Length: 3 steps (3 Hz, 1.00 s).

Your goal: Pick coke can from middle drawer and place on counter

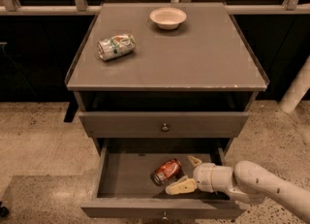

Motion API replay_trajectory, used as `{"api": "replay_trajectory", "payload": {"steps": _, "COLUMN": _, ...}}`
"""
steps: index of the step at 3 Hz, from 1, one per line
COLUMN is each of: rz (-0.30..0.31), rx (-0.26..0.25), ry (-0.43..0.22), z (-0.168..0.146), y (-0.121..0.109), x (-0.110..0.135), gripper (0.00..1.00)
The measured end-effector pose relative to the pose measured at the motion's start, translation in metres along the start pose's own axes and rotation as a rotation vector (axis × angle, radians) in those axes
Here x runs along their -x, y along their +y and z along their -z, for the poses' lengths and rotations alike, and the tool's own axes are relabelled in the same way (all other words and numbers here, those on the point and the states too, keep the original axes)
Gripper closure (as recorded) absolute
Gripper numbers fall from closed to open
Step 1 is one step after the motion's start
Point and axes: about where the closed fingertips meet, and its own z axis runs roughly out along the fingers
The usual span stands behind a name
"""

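The coke can (166, 171) lies on its side on the floor of the open middle drawer (123, 182), right of centre. My gripper (186, 173) reaches into the drawer from the right, just right of the can. Its two pale fingers are spread, one finger (180, 186) in front of the can and the other (194, 160) to the right of it. The fingers are close to the can but do not hold it. The counter (193, 53) is the cabinet's flat grey-brown top above.
A silver, green and white can (116, 46) lies on its side on the counter's left part. A pale bowl (168, 17) stands at the counter's back. The top drawer (164, 123) is closed. A white post (296, 89) stands at the right.
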Motion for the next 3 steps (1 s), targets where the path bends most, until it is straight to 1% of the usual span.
{"api": "replay_trajectory", "payload": {"steps": 1, "rz": 0.000, "rx": -0.010, "ry": 0.003, "z": -0.007, "y": -0.007, "x": -0.006, "gripper": 0.00}}
{"api": "replay_trajectory", "payload": {"steps": 2, "rz": 0.002, "rx": -0.015, "ry": -0.027, "z": -0.045, "y": -0.034, "x": -0.015, "gripper": 0.00}}
{"api": "replay_trajectory", "payload": {"steps": 3, "rz": -0.001, "rx": -0.015, "ry": -0.028, "z": -0.047, "y": -0.034, "x": -0.016, "gripper": 0.00}}
